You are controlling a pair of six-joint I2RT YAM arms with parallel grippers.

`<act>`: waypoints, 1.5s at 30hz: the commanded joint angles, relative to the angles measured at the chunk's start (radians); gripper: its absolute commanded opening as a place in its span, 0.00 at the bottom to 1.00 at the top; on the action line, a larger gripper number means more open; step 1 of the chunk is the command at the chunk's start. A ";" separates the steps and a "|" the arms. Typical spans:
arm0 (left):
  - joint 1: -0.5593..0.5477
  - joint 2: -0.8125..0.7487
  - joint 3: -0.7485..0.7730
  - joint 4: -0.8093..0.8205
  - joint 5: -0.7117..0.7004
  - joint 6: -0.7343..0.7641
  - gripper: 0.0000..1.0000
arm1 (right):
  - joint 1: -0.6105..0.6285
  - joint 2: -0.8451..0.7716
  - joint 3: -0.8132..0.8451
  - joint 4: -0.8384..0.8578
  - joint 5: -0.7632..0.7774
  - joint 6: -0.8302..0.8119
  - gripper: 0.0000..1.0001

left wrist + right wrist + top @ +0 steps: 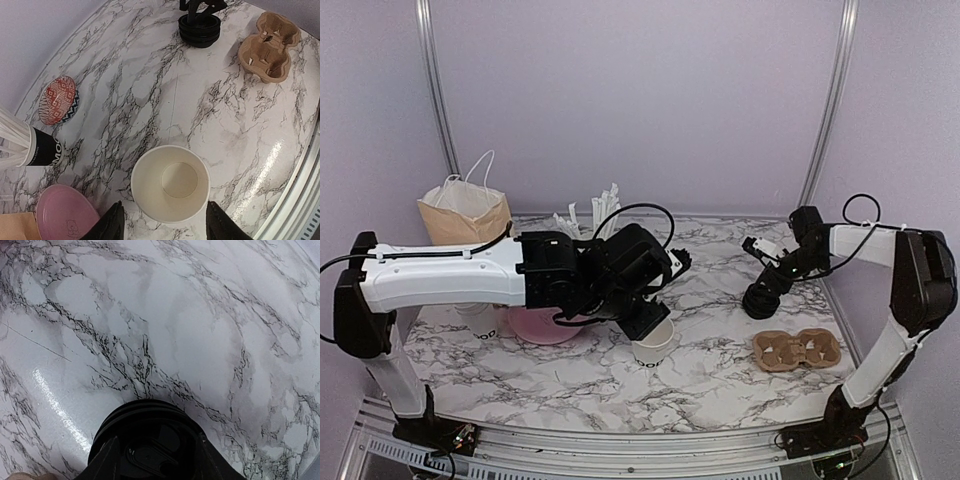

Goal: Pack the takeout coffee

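- Left tool (165, 212), fingers apart, hangs over the upright, lidless cup (170, 182).
- Right tool (157, 452) straddles the black lids (145, 412) near the right edge of the counter (720, 390); grip unclear.

table (720, 375) bare btwn cup (653, 348) & carrier (798, 348), lid stack (759, 301) behind gap, pink plate (535, 327) at cup's L

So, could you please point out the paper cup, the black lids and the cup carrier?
paper cup (176, 181), left wrist view, inner floor
black lids (200, 33), left wrist view, stack's side
cup carrier (270, 47), left wrist view, middle waist
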 commanded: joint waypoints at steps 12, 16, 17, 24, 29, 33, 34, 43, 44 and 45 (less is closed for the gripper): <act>0.007 -0.047 -0.038 0.057 -0.016 -0.042 0.56 | 0.038 -0.027 -0.007 -0.099 -0.007 0.012 0.55; 0.008 -0.041 -0.039 0.056 -0.015 -0.038 0.56 | 0.039 -0.018 -0.009 -0.100 0.014 0.018 0.51; 0.008 -0.041 -0.040 0.056 -0.015 -0.039 0.56 | 0.042 -0.016 -0.009 -0.102 0.014 0.018 0.50; 0.007 -0.042 -0.045 0.056 -0.028 -0.040 0.56 | 0.065 -0.005 -0.017 -0.119 0.034 0.025 0.45; 0.007 -0.036 -0.043 0.055 -0.031 -0.034 0.56 | 0.093 -0.018 -0.036 -0.127 0.045 0.030 0.47; 0.007 -0.032 -0.042 0.055 -0.035 -0.033 0.56 | 0.098 -0.028 -0.040 -0.124 0.044 0.045 0.49; 0.008 -0.031 -0.042 0.054 -0.035 -0.033 0.56 | 0.098 -0.026 -0.040 -0.122 0.048 0.050 0.48; 0.007 -0.032 -0.045 0.048 -0.039 -0.037 0.56 | 0.097 -0.008 -0.026 -0.102 0.073 0.089 0.31; 0.007 -0.032 -0.045 0.046 -0.039 -0.037 0.56 | 0.098 -0.006 -0.026 -0.100 0.073 0.091 0.30; 0.007 -0.032 -0.045 0.046 -0.041 -0.037 0.56 | 0.097 -0.005 -0.026 -0.099 0.073 0.097 0.28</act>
